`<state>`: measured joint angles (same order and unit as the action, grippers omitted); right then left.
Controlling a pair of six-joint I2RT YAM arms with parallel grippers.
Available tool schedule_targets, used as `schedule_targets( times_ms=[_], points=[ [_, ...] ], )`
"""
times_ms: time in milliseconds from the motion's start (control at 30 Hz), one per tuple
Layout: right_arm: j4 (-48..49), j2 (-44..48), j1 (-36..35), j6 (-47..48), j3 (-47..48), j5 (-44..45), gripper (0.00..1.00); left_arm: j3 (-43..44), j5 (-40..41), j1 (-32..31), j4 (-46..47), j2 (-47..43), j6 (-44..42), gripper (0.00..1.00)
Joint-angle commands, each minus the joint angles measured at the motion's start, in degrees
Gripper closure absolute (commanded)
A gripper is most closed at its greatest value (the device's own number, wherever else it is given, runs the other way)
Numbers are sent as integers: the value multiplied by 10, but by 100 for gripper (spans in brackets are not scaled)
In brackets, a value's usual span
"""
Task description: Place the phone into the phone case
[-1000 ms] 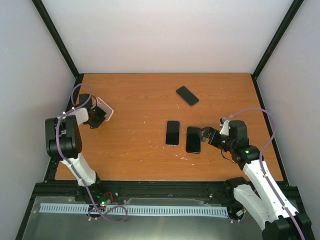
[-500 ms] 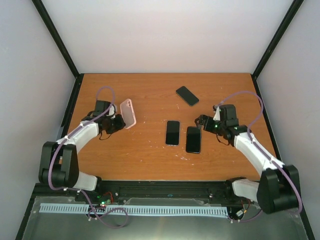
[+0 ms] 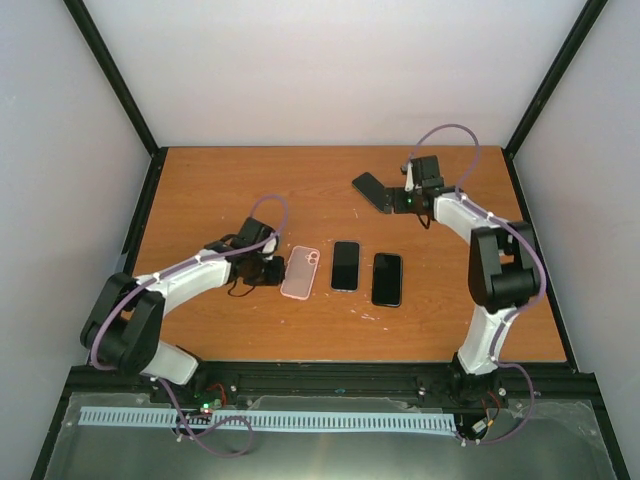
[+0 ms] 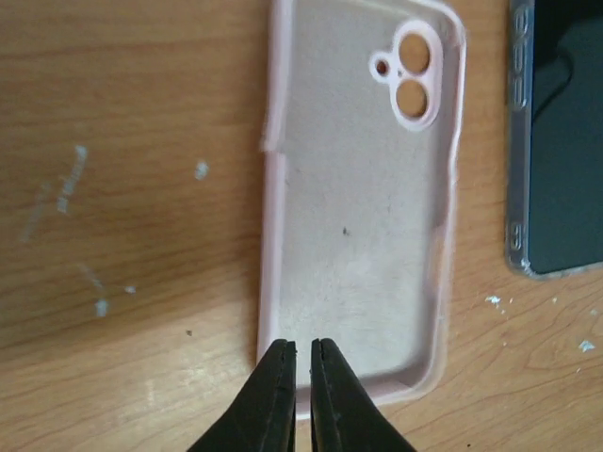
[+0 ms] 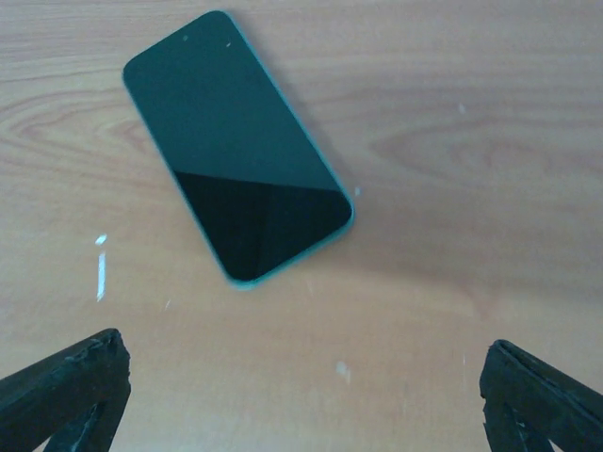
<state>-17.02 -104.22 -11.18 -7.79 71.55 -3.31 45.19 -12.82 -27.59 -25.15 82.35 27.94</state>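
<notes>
A pink phone case (image 3: 300, 272) lies flat and hollow side up, left of two dark phones (image 3: 345, 265) (image 3: 387, 279). In the left wrist view the case (image 4: 363, 217) fills the middle, camera cut-out at the far end. My left gripper (image 3: 276, 272) (image 4: 301, 347) is closed to a hairline gap at the case's near short rim. A third dark phone with a teal edge (image 3: 373, 190) (image 5: 236, 151) lies farther back. My right gripper (image 3: 405, 197) (image 5: 301, 400) is wide open and empty just short of it, its fingertips (image 5: 66, 391) at the frame's lower corners.
The orange wooden table (image 3: 250, 190) is walled in by white panels and black frame posts. A phone in a clear case (image 4: 561, 141) lies just right of the pink case in the left wrist view.
My left arm has swung right and laid the pink case flat beside the phones. My right arm has moved from the right-hand phone up to the far phone.
</notes>
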Motion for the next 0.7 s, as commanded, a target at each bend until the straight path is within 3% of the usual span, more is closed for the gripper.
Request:
schedule_targets(
  times_ms=[0,200,333,500,600,667],
  points=[
    [-43,-94,1,70,98,18,1,14,27,-44,-14,26,-10,93],
    [-81,-190,-8,104,207,2,3,20,27,-59,-15,42,10,90],
    [-96,-235,-11,110,263,-10,3,19,26,-58,-8,19,31,75],
    [-110,-276,-21,124,311,-17,5,11,-5,-46,12,-10,52,38],
    [-120,-295,-23,130,333,-19,5,-9,-43,-14,37,-22,59,25],
    [-130,-308,-24,135,351,-16,3,-23,-80,16,58,-26,60,23]
  ],
)
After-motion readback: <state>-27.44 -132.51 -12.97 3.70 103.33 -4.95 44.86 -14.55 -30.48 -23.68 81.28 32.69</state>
